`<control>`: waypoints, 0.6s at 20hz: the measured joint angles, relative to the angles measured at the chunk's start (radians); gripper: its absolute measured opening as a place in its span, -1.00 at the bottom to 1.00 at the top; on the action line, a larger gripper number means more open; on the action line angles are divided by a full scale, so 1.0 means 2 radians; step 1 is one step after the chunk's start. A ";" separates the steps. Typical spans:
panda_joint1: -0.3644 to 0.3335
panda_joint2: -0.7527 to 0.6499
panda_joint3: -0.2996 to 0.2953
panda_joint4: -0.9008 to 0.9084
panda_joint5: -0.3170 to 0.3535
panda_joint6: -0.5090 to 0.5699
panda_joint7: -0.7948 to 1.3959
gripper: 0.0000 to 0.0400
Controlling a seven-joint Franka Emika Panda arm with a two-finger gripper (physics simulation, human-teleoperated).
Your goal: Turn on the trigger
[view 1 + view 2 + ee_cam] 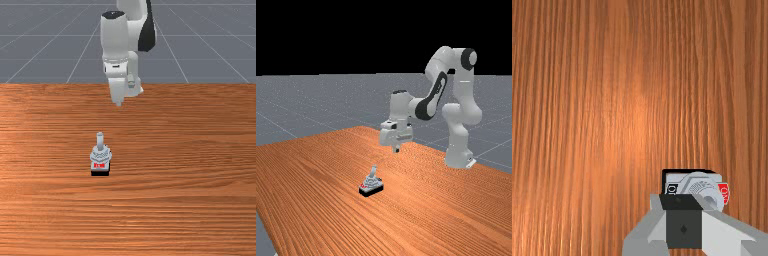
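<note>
Starting at the far view's left, a wide tabletop of orange-brown wood runs across, with grey floor marked in thin pale lines behind it. Farther right on the wood sits the trigger, a small light-grey switch with a ridged, rounded collar, standing on a black block-shaped base. A red label marks its side toward the far view's left; in the wrist view it reads ON, and a black label with pale lettering, partly hidden, lies on the opposite side of the collar. From the collar rises a slim grey lever, tilted slightly toward the far view's right, away from the red label. Next comes the white two-finger gripper, pointing down, higher than the trigger and apart from it; the front view also has it to the right of the trigger, toward the arm's side of the table. Its dark-tipped fingers are together, with nothing held, and in the wrist view they cover part of the trigger. Farthest right, the jointed white-and-grey arm with black joint covers climbs from its white base and reaches back toward the far view's left.
</note>
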 joint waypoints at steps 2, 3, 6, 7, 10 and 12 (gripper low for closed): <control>-0.001 -0.010 0.001 -0.013 -0.028 0.005 0.029 -1.00; -0.001 -0.014 0.001 -0.018 -0.036 0.006 0.035 -1.00; 0.004 0.018 -0.003 -0.024 -0.017 0.049 0.088 -1.00; -0.015 0.041 0.014 -0.010 0.119 0.025 -0.093 -1.00; -0.004 0.074 0.008 -0.029 0.027 0.107 -0.005 -1.00; 0.024 0.083 -0.023 -0.026 -0.056 0.111 0.071 -1.00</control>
